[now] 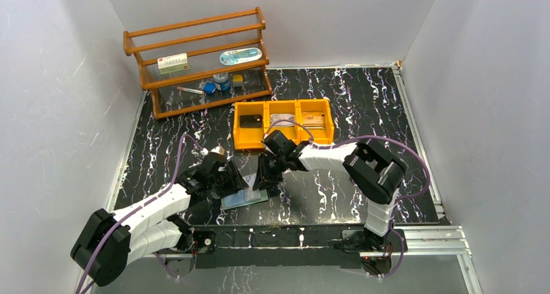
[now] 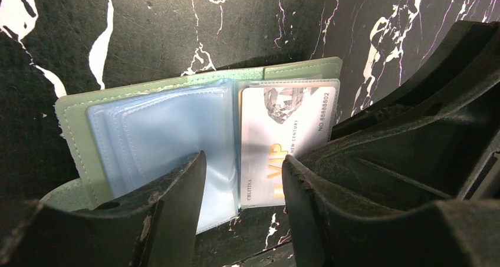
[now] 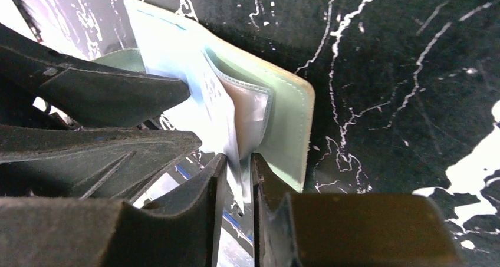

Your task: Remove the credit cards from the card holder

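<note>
Right gripper point(image 3: 238, 161) first, since its 2 black fingers point(image 3: 200, 220) fill the near part of the right wrist view. They stand very close together with only a slim gap, and a clear plastic leaf of the card holder point(image 3: 289, 125) stands up between them, not gripped. Faint print shows through that leaf, but I cannot tell from here whether a card sits inside it.

Lying open like a little book, the card holder is on the black marbled table point(image 1: 363, 112), between the 2 arms and close to the near edge. Its pale green cover is spread flat, with bluish see-through sleeves fanned over the left half.

One of the credit cards point(image 2: 283, 131), white with gold VIP lettering, is tucked in the sleeve on the right half. The left gripper point(image 2: 243, 161) hangs low over the open holder with its jaws about half apart and nothing between them. 1 finger is over the blue sleeves, the other over the VIP card.

Farther back sits the orange bin point(image 1: 250, 140) with 3 compartments. A silvery card lies in the middle one and tan cards in the right one. Something dark lies in the left one.

Behind it, toward the back left corner, a wooden rack point(image 1: 194, 23) holds a few small items.
</note>
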Robot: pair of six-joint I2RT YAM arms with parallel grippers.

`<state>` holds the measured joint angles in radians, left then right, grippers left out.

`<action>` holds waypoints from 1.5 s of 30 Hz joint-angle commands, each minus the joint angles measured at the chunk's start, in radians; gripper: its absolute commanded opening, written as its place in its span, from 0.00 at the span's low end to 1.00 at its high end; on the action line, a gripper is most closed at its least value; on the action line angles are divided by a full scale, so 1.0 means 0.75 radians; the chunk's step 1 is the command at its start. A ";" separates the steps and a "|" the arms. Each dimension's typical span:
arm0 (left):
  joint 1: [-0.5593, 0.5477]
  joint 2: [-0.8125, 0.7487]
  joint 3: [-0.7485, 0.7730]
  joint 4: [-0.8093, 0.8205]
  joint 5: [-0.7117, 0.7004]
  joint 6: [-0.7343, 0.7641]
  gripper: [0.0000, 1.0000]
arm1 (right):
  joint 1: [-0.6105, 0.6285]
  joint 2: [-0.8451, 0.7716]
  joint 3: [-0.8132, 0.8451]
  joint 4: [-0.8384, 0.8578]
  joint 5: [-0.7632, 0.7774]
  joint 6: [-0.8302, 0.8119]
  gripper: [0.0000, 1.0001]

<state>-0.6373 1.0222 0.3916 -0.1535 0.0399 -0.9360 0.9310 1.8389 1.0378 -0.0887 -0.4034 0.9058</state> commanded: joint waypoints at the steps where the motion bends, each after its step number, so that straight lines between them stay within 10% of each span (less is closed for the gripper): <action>1: -0.005 0.007 -0.054 -0.126 -0.006 0.005 0.50 | 0.005 -0.041 0.075 -0.094 0.090 -0.024 0.30; 45: -0.003 0.042 -0.041 -0.108 0.010 0.013 0.48 | 0.144 0.045 0.449 -0.604 0.470 -0.245 0.31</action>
<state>-0.6373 1.0252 0.3878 -0.1482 0.0422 -0.9360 1.0237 1.8671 1.3155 -0.5011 -0.1047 0.7422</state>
